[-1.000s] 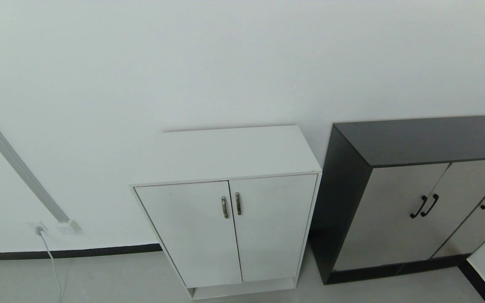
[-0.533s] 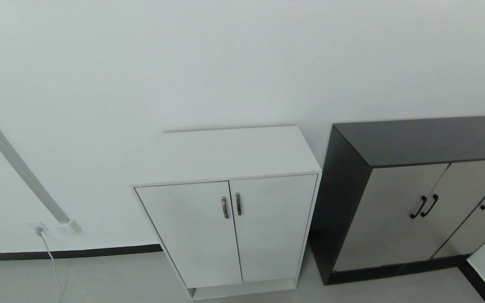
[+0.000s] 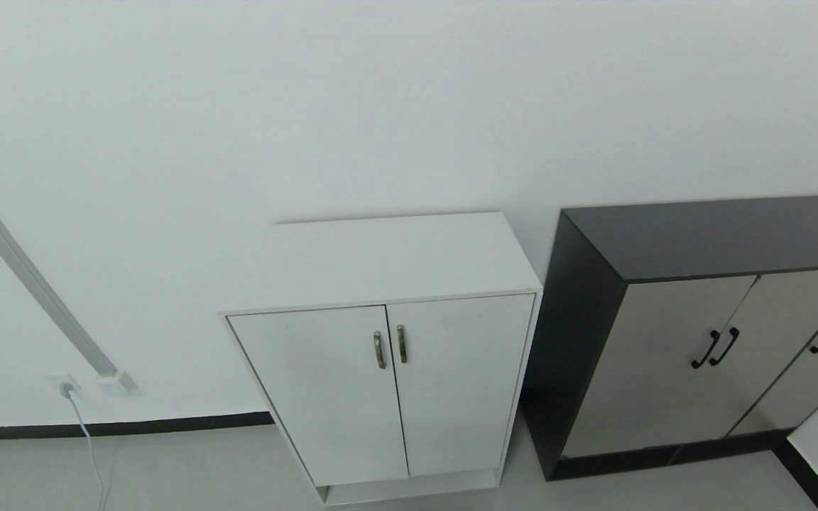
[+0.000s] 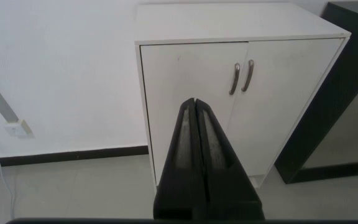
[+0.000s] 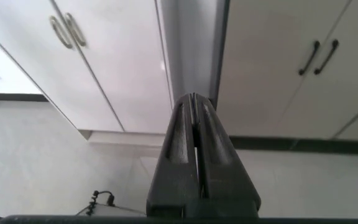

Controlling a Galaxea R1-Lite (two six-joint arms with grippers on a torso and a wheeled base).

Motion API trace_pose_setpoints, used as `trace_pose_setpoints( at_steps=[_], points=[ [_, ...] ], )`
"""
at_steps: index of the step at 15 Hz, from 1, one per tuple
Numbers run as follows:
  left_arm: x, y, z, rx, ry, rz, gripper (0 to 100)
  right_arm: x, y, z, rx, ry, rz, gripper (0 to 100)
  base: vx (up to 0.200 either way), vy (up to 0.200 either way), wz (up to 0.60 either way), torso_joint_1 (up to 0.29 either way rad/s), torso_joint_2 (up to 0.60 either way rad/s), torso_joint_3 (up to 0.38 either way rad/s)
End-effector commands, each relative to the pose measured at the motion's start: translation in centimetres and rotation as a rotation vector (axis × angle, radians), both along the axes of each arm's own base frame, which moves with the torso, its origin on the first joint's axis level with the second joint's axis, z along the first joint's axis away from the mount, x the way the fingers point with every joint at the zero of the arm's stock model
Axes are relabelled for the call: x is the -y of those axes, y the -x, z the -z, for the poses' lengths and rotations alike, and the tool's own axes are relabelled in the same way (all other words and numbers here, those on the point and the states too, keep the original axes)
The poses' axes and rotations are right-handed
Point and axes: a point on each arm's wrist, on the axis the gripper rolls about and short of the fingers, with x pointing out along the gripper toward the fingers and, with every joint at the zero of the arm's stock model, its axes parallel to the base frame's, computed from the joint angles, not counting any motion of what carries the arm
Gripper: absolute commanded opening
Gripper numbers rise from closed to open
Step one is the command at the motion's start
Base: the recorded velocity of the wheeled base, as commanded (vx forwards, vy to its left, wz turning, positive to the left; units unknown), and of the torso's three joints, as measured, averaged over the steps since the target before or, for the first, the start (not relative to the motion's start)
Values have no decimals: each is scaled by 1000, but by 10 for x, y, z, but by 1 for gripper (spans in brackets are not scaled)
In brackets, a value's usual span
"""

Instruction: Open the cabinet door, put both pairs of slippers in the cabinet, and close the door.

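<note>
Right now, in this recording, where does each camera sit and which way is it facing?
Head view: on the robot's head, looking forward and down at the shut white cabinet and the black cabinet on its right, both against the wall.
Left wrist view: on the left wrist, facing the white cabinet's front and metal handles; left gripper shut in the foreground.
Right wrist view: on the right wrist, aimed low at the gap between the cabinets; right gripper shut in the foreground.
Shared: all three show the metal handles.

place: plain indoor room — storage corner | cues: white cabinet (image 3: 388,262), black cabinet (image 3: 700,234), white wall (image 3: 309,106), wall socket (image 3: 64,387)
</note>
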Motion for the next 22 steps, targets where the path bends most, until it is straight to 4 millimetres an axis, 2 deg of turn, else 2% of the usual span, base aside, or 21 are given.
trace_pose_setpoints(
  at_steps=[1,7,11,14,22],
  points=[
    [0,0,0,-1,0,0,0,0,1,3,9,-1,25,0,0,0,0,0,0,0],
    [0,0,0,-1,1,0,0,-3,11,4,127,16,264,0,0,0,0,0,0,0],
    [0,0,0,-1,1,0,0,-3,13,5,155,0,278,0,0,0,0,0,0,0],
    [0,0,0,-1,0,0,0,-2,13,5,158,-76,320,0,0,0,0,0,0,0],
    [0,0,0,-1,0,0,0,-2,13,5,157,-65,319,0,0,0,0,0,0,0]
  ],
)
